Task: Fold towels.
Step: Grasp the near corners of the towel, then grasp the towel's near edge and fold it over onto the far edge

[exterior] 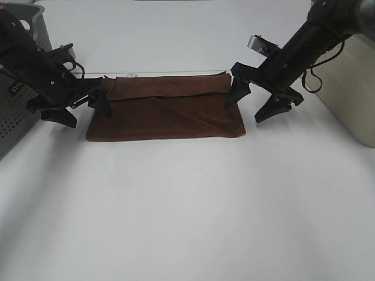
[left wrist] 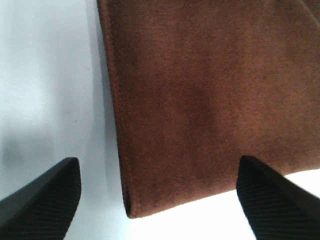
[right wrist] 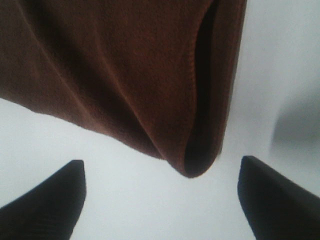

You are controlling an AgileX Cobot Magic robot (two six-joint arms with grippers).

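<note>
Left wrist: towel (left wrist: 205, 105) corner between jaws

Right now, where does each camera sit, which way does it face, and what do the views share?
Exterior high: mounted above, facing down at the table and towel; both arms, left tool and right tool show.
Left wrist: on the left arm, facing down at a towel corner; its two open fingers show.
Right wrist: on the right arm, facing a folded towel corner; two open fingers show.
Shared: all three see the towel.
</note>
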